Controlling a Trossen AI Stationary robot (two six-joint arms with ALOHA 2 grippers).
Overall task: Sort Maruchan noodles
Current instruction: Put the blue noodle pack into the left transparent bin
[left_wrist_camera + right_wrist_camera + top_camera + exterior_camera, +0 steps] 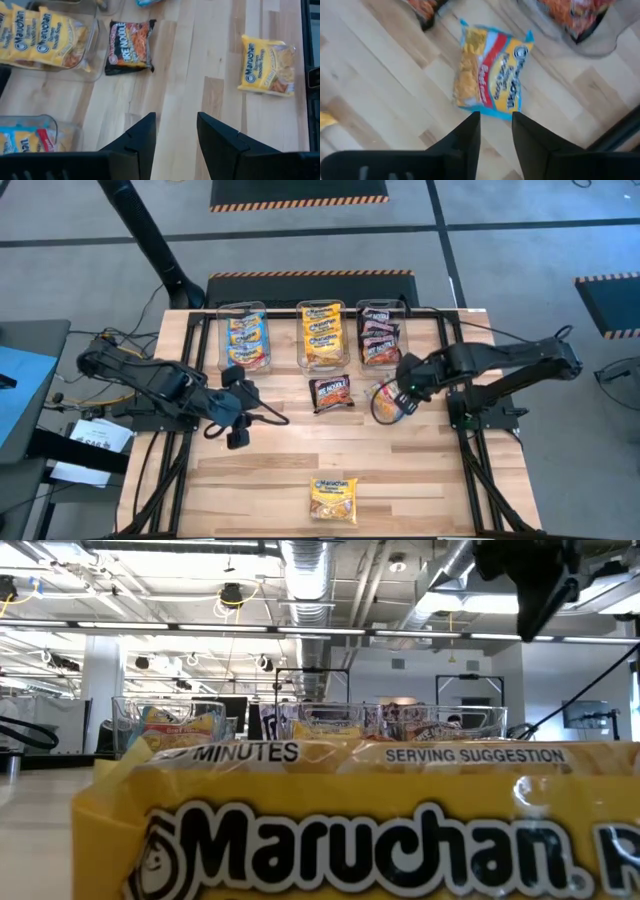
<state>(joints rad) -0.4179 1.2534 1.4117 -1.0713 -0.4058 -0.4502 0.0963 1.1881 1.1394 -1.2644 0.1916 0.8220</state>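
Note:
Three clear bins stand along the far side. They hold light blue packets (241, 335), yellow packets (320, 335) and black-red packets (379, 335). A black-red packet (332, 392) lies flat on the wood in front of the middle bin. A yellow packet (334, 500) lies near the front edge. A light blue-pink packet (492, 82) lies flat at centre right. My right gripper (495, 120) hangs open over its edge, pointing down, without visibly touching it. My left gripper (175, 122) stands open above bare wood at centre left (243, 394), holding nothing.
The yellow packet (380, 830) by the front edge fills the low view, with the bins (300, 725) behind it. Bare wood lies between the two arms and toward the near edge. Black frame rails (465, 440) run along the table's sides.

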